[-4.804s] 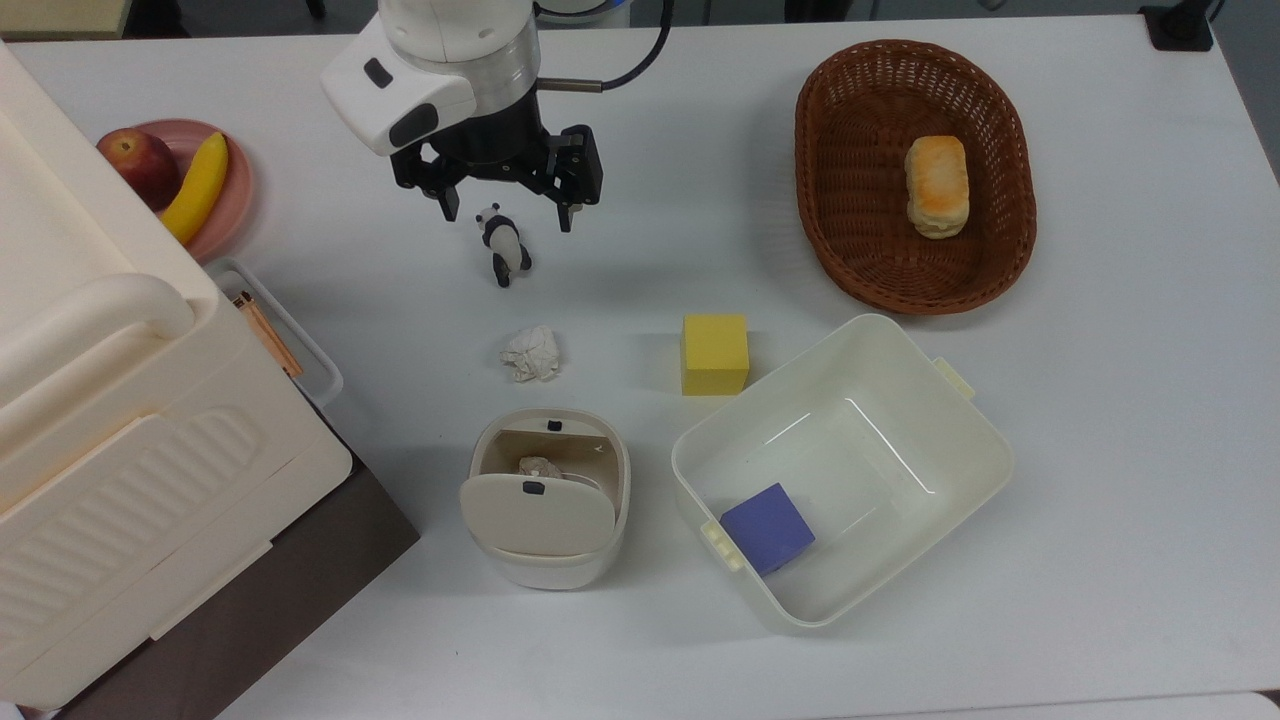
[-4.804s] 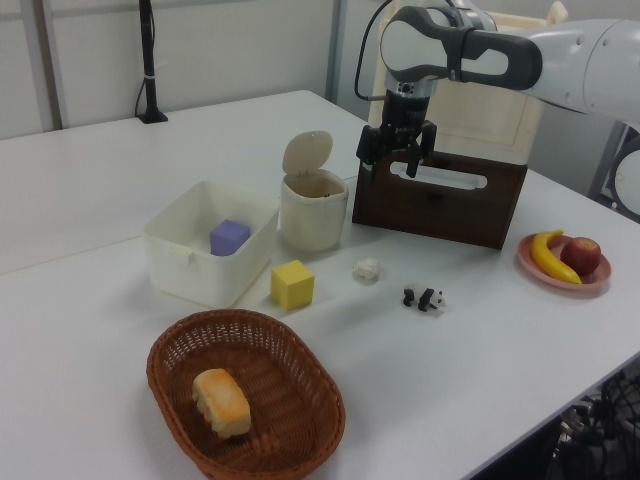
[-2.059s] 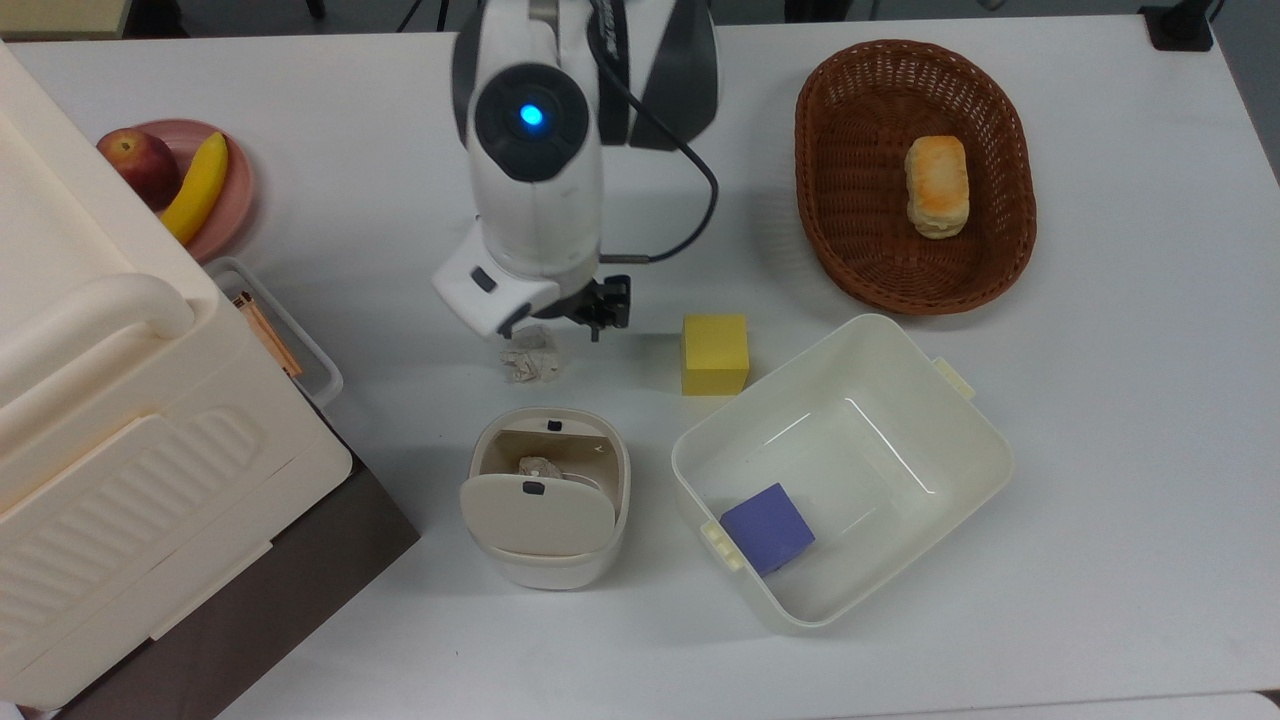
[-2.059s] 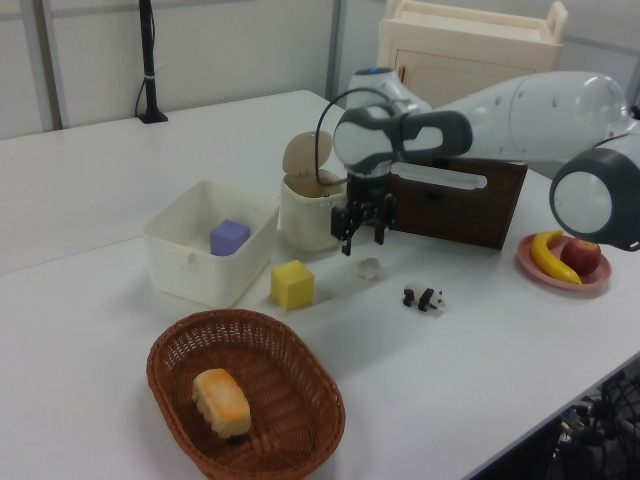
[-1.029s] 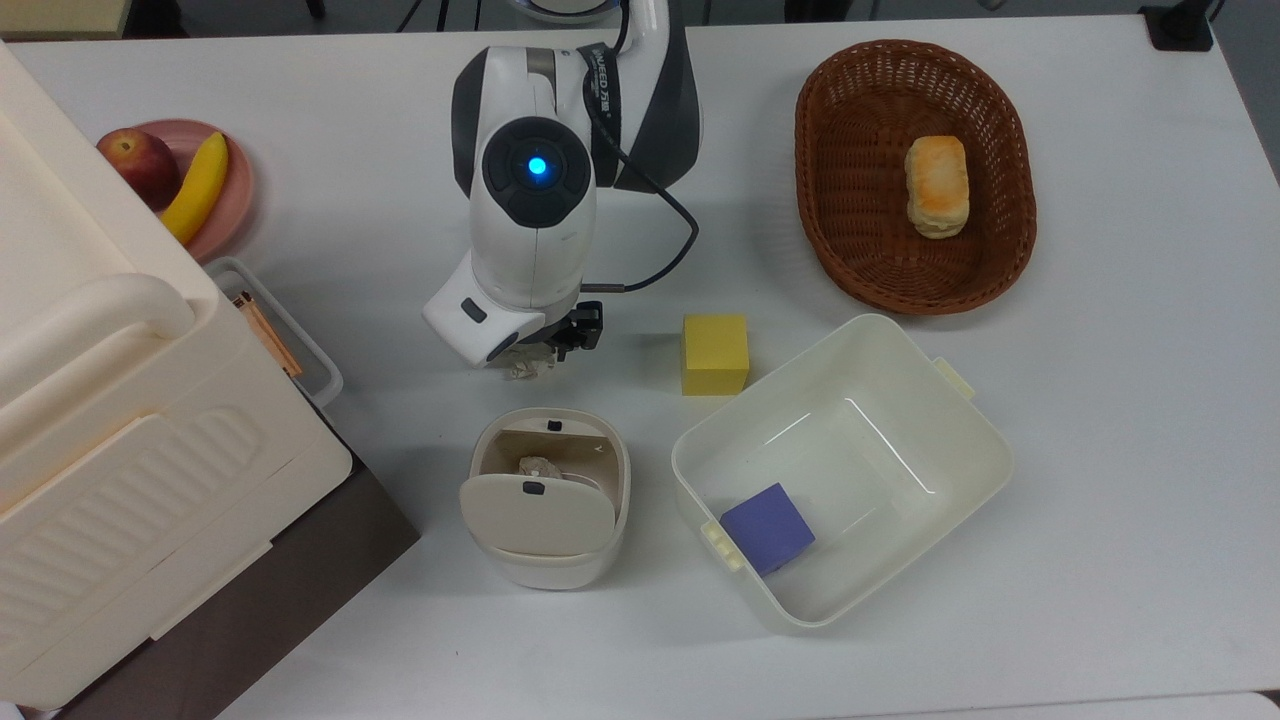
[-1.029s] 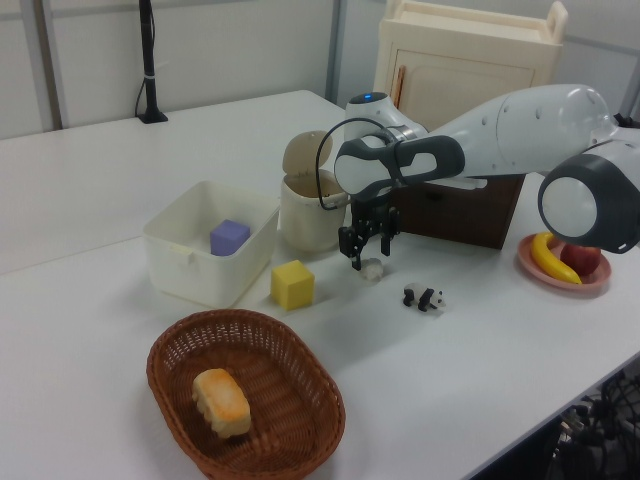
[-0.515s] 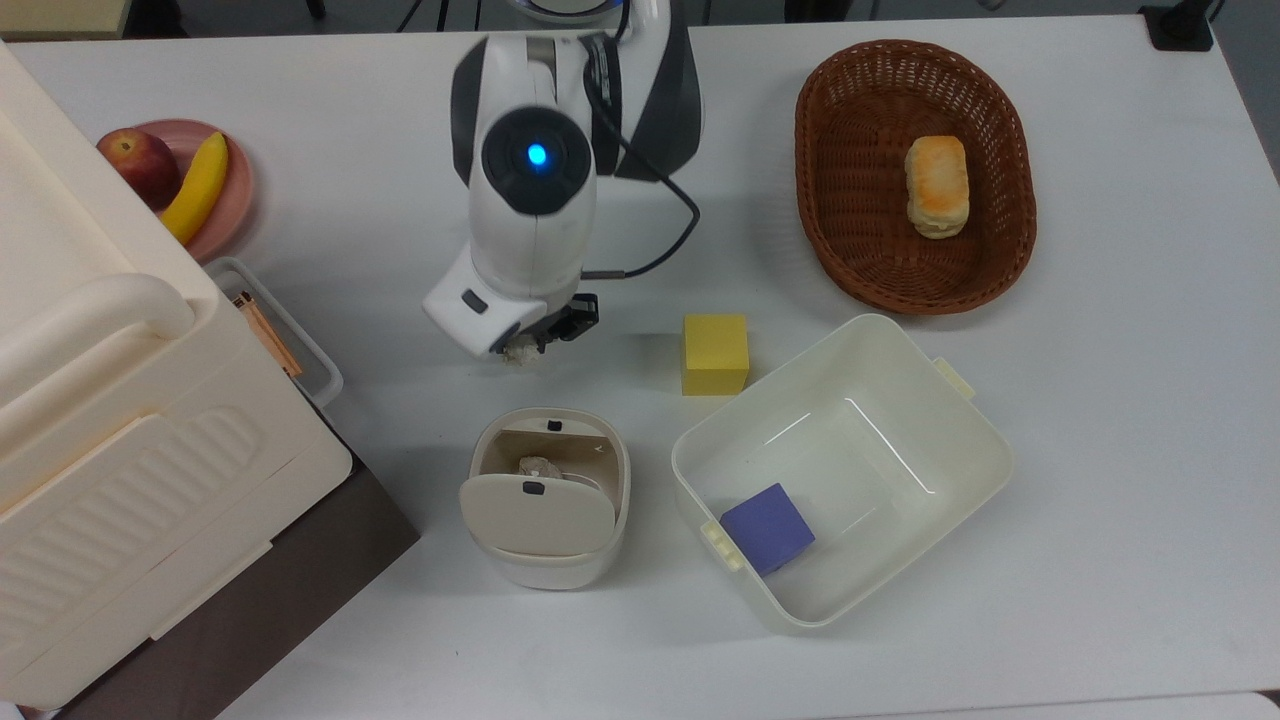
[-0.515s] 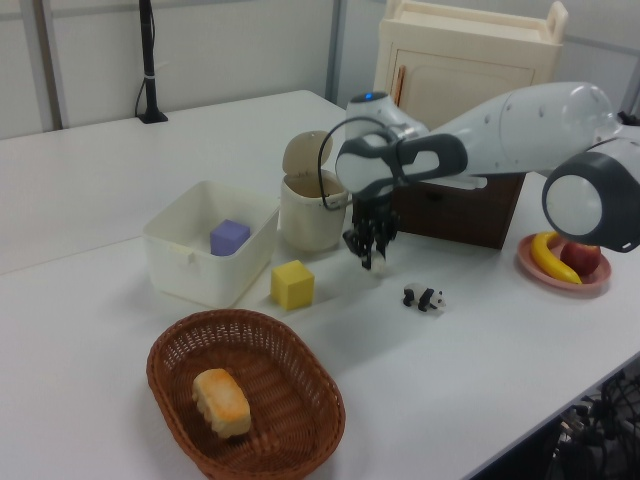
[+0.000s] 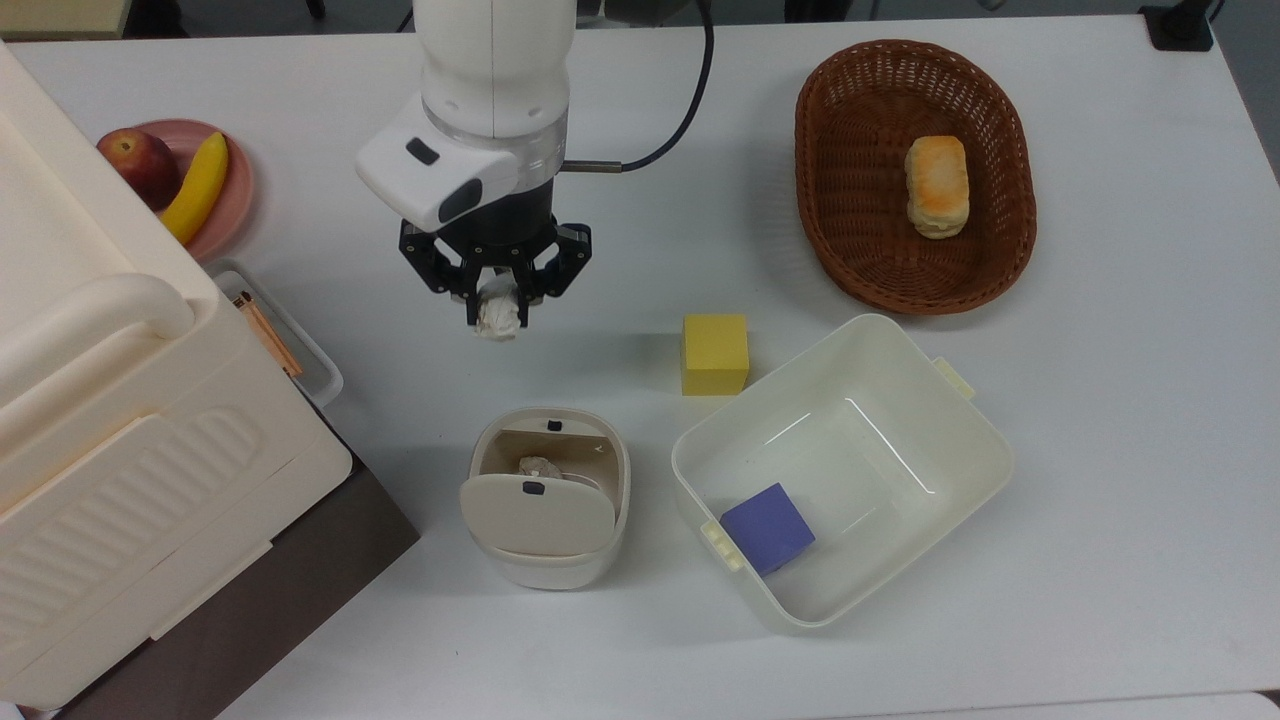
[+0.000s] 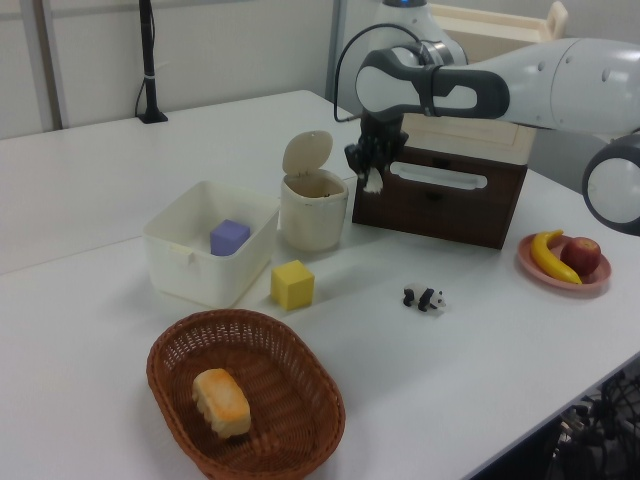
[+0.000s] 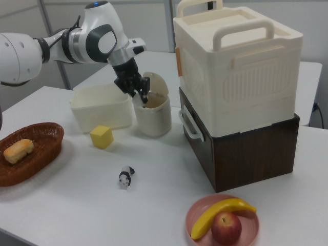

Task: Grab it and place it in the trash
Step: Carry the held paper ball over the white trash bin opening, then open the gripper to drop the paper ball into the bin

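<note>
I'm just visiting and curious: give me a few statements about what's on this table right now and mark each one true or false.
1. The gripper holds the paper ball off the table. True.
2. The trash bin's lid is closed. False: the flap stands open.
3. The purple cube lies in the white tub. True.
4. The basket holds a banana. False: it holds a bread roll; the banana is on the pink plate with an apple.
5. The yellow cube sits inside the tub. False: it stands on the table beside it.
</note>
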### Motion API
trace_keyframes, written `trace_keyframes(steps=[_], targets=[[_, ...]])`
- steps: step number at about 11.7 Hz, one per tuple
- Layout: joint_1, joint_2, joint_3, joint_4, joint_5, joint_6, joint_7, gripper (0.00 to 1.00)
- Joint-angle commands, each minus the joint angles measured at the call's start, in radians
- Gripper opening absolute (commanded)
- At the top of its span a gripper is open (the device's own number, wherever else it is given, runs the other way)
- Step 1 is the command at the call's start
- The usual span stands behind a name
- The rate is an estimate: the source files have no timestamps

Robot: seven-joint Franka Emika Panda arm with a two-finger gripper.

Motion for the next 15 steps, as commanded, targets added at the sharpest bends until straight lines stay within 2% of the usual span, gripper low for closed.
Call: trace_keyframes(steps=[1, 3, 4, 5, 6, 10, 11, 15], targets=[[0.01, 0.033, -0.011, 0.012, -0.007, 0.164, 0.069, 0.38], [0.015, 0.074, -0.011, 0.018, -0.02, 0.256, 0.13, 0.39], [0.017, 0.093, -0.009, 0.029, -0.03, 0.302, 0.176, 0.47], [0.017, 0.097, -0.009, 0.029, -0.047, 0.318, 0.223, 0.97], [0.017, 0.098, -0.007, 0.029, -0.066, 0.327, 0.242, 1.0], [0.01, 0.043, -0.011, 0.023, -0.084, 0.312, 0.236, 1.0], [0.009, 0.02, -0.011, 0.02, -0.087, 0.26, 0.234, 1.0], [0.012, -0.056, -0.001, 0.011, -0.066, -0.171, 0.196, 1.0]])
